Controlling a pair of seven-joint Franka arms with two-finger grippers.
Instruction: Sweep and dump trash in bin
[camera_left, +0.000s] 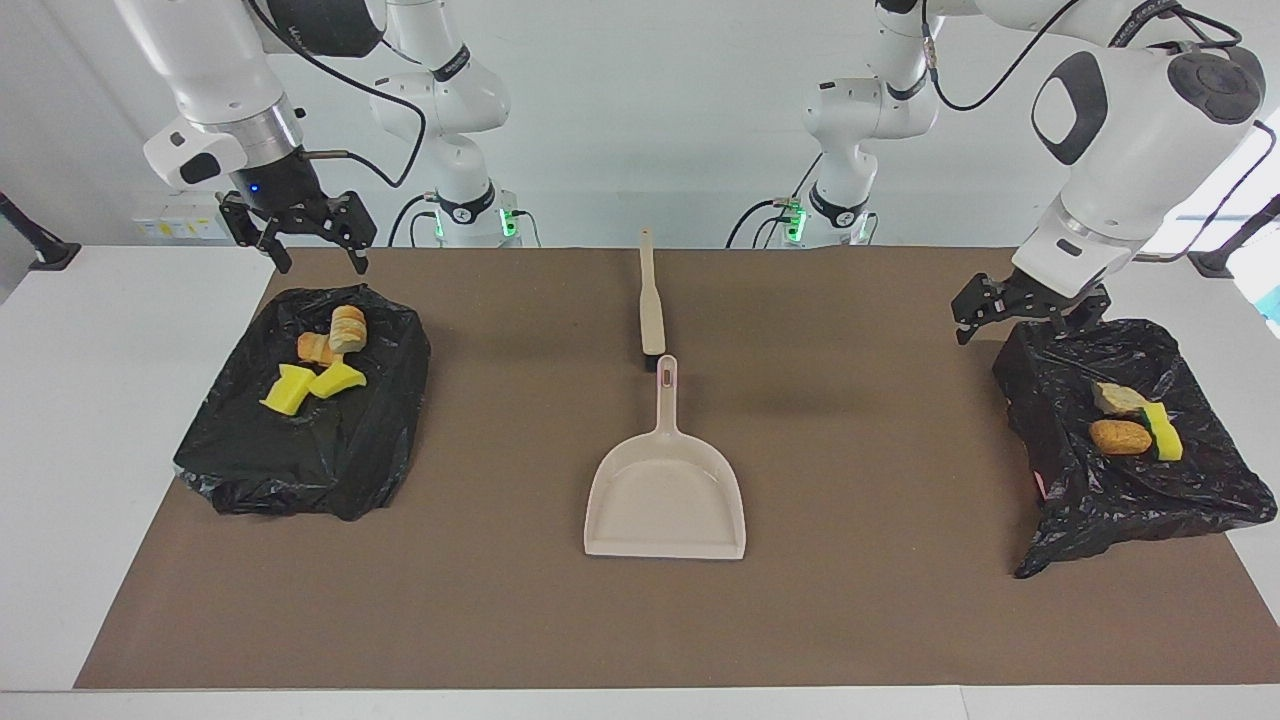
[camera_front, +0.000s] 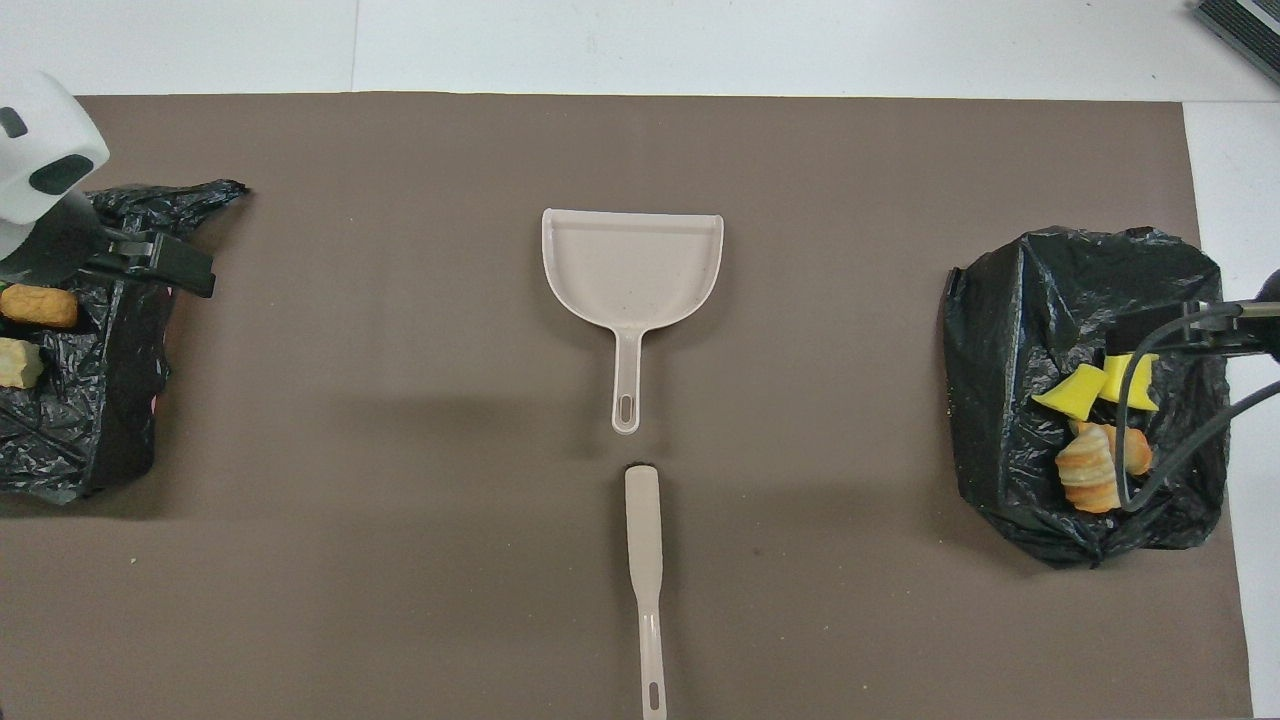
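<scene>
Facing view showed my left gripper (camera_left: 1022, 318) hanging with its fingers apart and empty over the crumpled black plastic bin bag (camera_left: 1190, 500) at the left arm's end of the brown bench mat (camera_left: 880, 620), and my right gripper (camera_left: 312, 243) hanging likewise open and empty over the robots' edge of the other black plastic bin bag (camera_left: 250, 470) at the right arm's end. The trash lay on those bags: two bright yellow sponge wedges (camera_left: 310, 385) and golden-brown bread-like lumps (camera_left: 335, 335) on the right arm's bag, and a brown lump (camera_left: 1120, 437), a paler lump (camera_left: 1117, 398) and a green-backed yellow sponge (camera_left: 1162, 432) on the left arm's. At the mat's middle lay the beige plastic dustpan (camera_left: 665, 500), its handle pointing at the robots, and the slim beige brush (camera_left: 651, 305) in line with it, nearer the robots' edge. I judged the scraps light, soft and springy, better pushed than pinched; the stiff tools I would take by their handles.
</scene>
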